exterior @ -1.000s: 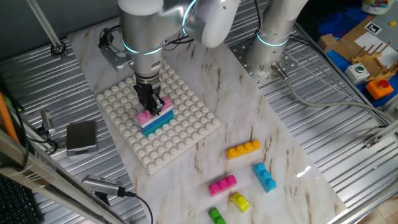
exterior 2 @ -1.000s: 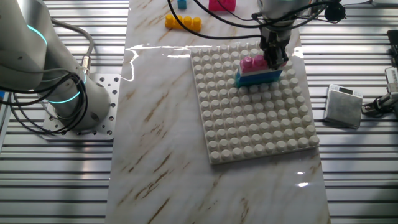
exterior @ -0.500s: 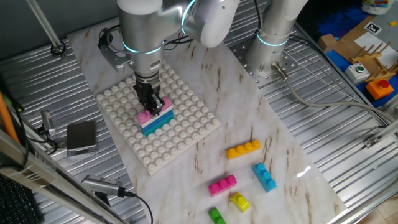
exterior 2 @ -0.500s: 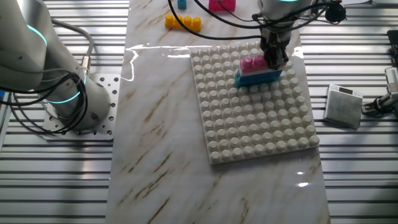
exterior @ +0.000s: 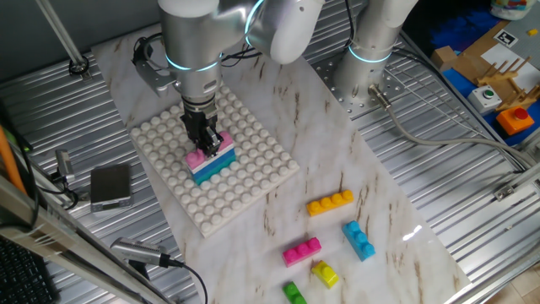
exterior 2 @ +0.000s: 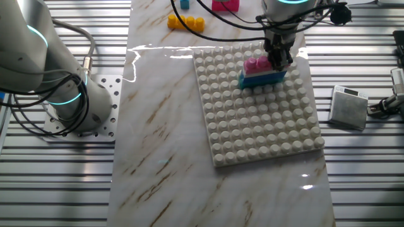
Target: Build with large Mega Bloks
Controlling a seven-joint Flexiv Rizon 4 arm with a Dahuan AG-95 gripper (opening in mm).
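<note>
A white studded baseplate [exterior: 253, 173] [exterior 2: 259, 126] lies on the marble strip. On it stands a small stack of Mega Bloks: a teal brick [exterior: 215, 168] [exterior 2: 262, 79] with blue, white and pink bricks [exterior: 197, 157] [exterior 2: 254, 64] on top. My gripper [exterior: 205, 142] [exterior 2: 278, 58] comes straight down onto the stack, its dark fingers closed across the pink brick and hiding part of it. Loose Mega Bloks lie off the plate: orange [exterior: 330, 203] [exterior 2: 186, 23], blue [exterior: 359, 240], magenta [exterior: 302, 251] [exterior 2: 225, 5], yellow [exterior: 325, 273] and green [exterior: 294, 293].
A small grey box [exterior: 110, 186] [exterior 2: 348, 107] sits on the ribbed metal beside the baseplate. A second arm's base [exterior: 363, 76] [exterior 2: 79, 107] is bolted next to the marble strip. Cables run by the box, and boxes of parts [exterior: 494, 67] stand at the far right.
</note>
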